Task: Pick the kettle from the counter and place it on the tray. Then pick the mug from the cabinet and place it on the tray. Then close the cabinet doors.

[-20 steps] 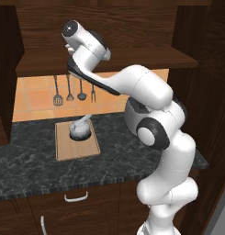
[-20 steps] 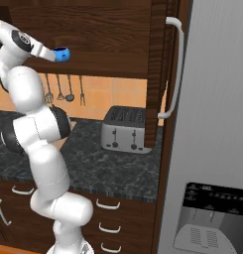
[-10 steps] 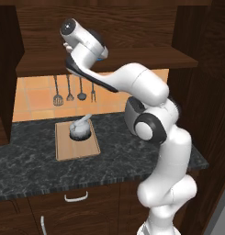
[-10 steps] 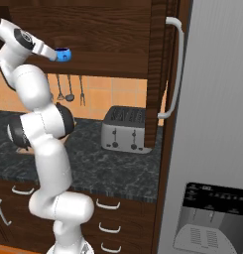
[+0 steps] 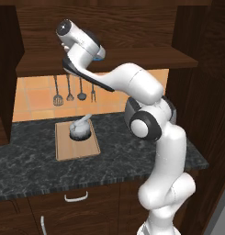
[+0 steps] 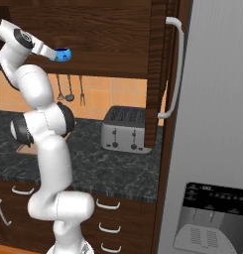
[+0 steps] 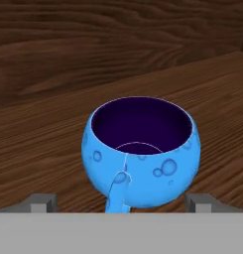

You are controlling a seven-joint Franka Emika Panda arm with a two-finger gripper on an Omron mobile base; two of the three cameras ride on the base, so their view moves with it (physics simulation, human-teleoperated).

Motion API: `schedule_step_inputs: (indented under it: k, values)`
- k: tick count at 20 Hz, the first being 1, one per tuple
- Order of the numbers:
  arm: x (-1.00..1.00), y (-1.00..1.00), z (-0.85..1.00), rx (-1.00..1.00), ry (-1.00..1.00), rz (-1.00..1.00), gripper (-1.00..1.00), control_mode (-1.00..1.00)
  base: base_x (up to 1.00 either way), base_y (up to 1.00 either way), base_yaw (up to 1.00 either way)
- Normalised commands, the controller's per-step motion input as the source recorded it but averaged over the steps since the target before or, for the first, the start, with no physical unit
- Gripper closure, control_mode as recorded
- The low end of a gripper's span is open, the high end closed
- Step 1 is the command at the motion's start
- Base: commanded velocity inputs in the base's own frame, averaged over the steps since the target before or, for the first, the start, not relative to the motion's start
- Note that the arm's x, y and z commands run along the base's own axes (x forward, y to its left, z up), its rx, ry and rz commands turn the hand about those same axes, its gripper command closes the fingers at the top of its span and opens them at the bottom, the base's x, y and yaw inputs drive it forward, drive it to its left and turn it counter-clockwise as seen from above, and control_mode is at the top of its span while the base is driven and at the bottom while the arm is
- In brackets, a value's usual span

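Blue mug [image 7: 140, 156] between open tool [image 7: 120, 204] fingertips

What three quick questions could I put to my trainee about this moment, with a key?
1. True or false: the kettle already sits on the tray.
2. Where is the mug? A) on the counter B) on the cabinet shelf, at the hand C) on the toaster
3. In the hand view, the two fingertips stand on either side of the mug, so the hand is ____.

Key: 1 true; 2 B; 3 open.
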Motion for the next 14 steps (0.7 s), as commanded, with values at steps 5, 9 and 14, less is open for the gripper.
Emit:
schedule_step_inputs:
  k: [5, 9, 14]
  values:
    - [0.16, 0.0, 0.0, 0.0, 0.0, -0.06, -1.0, -1.0, 0.0, 0.0, 0.0]
    - [0.14, 0.0, 0.0, 0.0, 0.0, -0.05, -1.0, -1.0, 0.0, 0.0, 0.0]
    - [0.0, -0.11, 0.0, 0.0, 0.0, -0.02, 1.0, -1.0, 0.0, 0.0, 0.0]
